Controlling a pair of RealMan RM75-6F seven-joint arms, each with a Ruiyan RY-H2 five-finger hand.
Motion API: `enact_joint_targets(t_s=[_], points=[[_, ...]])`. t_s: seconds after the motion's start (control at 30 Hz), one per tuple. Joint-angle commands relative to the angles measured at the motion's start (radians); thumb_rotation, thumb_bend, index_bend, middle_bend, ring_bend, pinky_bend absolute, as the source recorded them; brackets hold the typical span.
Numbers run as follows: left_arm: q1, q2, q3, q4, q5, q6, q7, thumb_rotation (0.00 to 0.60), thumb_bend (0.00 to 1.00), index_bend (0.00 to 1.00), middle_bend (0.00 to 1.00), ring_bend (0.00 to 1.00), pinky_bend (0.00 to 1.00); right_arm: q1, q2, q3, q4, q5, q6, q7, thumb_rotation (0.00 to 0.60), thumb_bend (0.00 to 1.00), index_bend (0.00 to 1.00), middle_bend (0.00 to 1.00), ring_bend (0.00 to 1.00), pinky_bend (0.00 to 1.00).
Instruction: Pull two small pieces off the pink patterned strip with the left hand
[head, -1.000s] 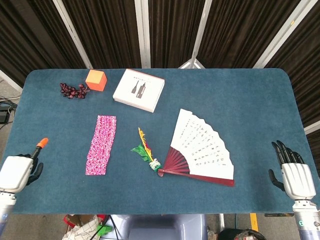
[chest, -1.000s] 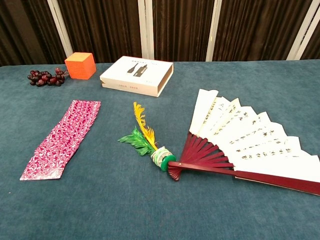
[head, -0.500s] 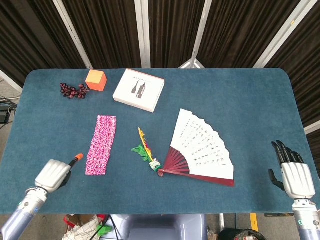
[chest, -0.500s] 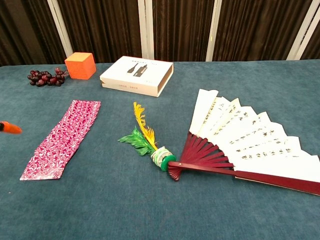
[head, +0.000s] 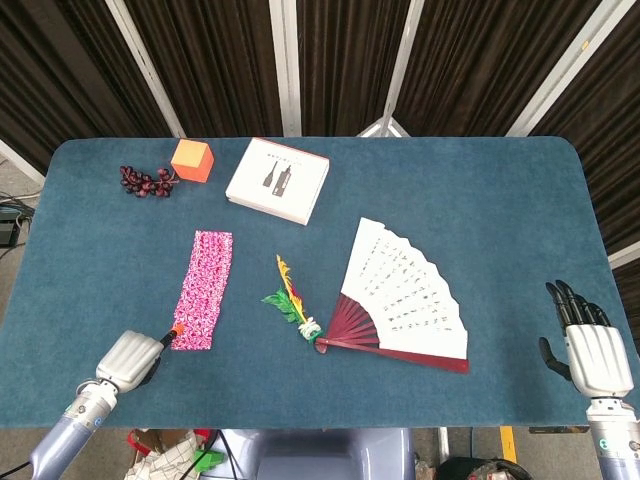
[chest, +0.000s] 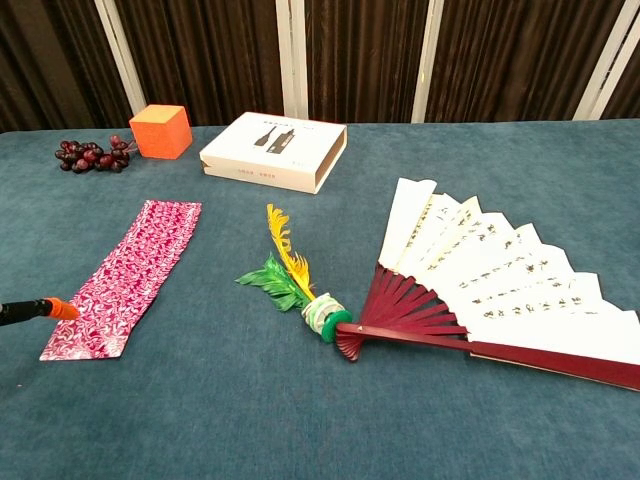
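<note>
- Head view: left hand (head: 131, 357) has come in from the worktop's edge over the last sec; its orange-tipped finger (head: 176, 331) now sits just beside the near-left corner of the pink patterned flat strip (head: 204, 289), contact unclear.
- Left hand holds nothing; other fingers seem curled under, can't tell for sure.
- Strip lies flat, whole, unmoved, just left of the green-and-yellow feather toy (head: 292, 301).
- Right hand (head: 594, 359) idle well right of strip, fingers straight, empty.
- Judgement: approach nearly done; no piece pulled yet.
</note>
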Motion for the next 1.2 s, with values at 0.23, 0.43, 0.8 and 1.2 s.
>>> enact_joint_targets(t_s=[0.23,0.43,0.8,1.2], points=[[-0.016,-0.029,0.011,0.005,-0.037,-0.008,0.044,0.6,0.9,0.12,0.86,0.79,0.74,-0.003,0.004,0.002,0.001,0.003,0.006,0.01,0.6,0.43,0.01,0.09,0.16,0.23],[-0.02,-0.032,0.022,-0.003,-0.047,-0.005,0.06,0.6,0.9,0.12,0.86,0.79,0.74,-0.003,0.004,0.003,0.001,0.001,0.009,0.012,0.6,0.43,0.01,0.09,0.16,0.23],[-0.006,-0.015,0.06,-0.027,-0.003,0.04,0.063,0.6,0.9,0.12,0.86,0.79,0.74,-0.001,0.002,0.003,0.0,0.0,0.007,0.006,0.6,0.43,0.01,0.09,0.16,0.23],[0.004,-0.002,0.085,-0.045,-0.016,0.057,0.087,0.6,0.9,0.12,0.86,0.79,0.74,0.001,0.002,0.003,-0.001,0.005,0.003,0.006,0.6,0.43,0.01,0.09,0.16,0.23]])
